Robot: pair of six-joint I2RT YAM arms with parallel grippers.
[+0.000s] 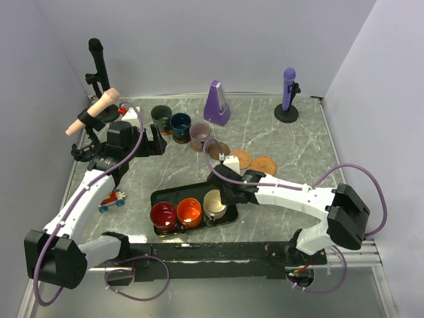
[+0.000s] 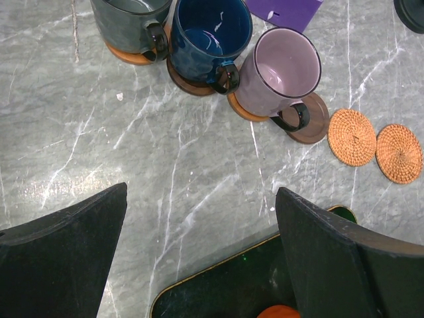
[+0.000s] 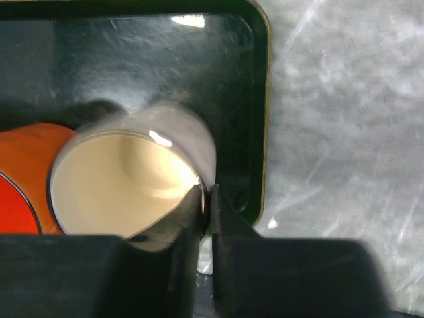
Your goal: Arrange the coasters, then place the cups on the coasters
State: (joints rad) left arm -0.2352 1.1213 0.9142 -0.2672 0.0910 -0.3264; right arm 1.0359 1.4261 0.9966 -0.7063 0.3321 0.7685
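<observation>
On the black tray [image 1: 169,193] stand the red cup [image 1: 163,215], the orange cup [image 1: 189,211] and the cream cup [image 1: 213,202]. My right gripper [image 3: 207,195] is shut on the cream cup [image 3: 119,185] at its rim, one finger inside and one outside. The dark green-grey cup [image 2: 129,20], the navy cup [image 2: 209,36] and the lilac cup [image 2: 278,69] each sit on a coaster. A dark brown coaster [image 2: 315,119] and two woven coasters [image 2: 352,136] [image 2: 399,153] lie bare. My left gripper [image 2: 199,225] hangs open above the table near the tray's far corner.
A purple metronome [image 1: 216,103] stands behind the cups. A purple microphone on a stand [image 1: 287,93] is at the back right and a black one [image 1: 98,66] at the back left. A small toy car [image 1: 112,200] lies left of the tray. Walls close in on three sides.
</observation>
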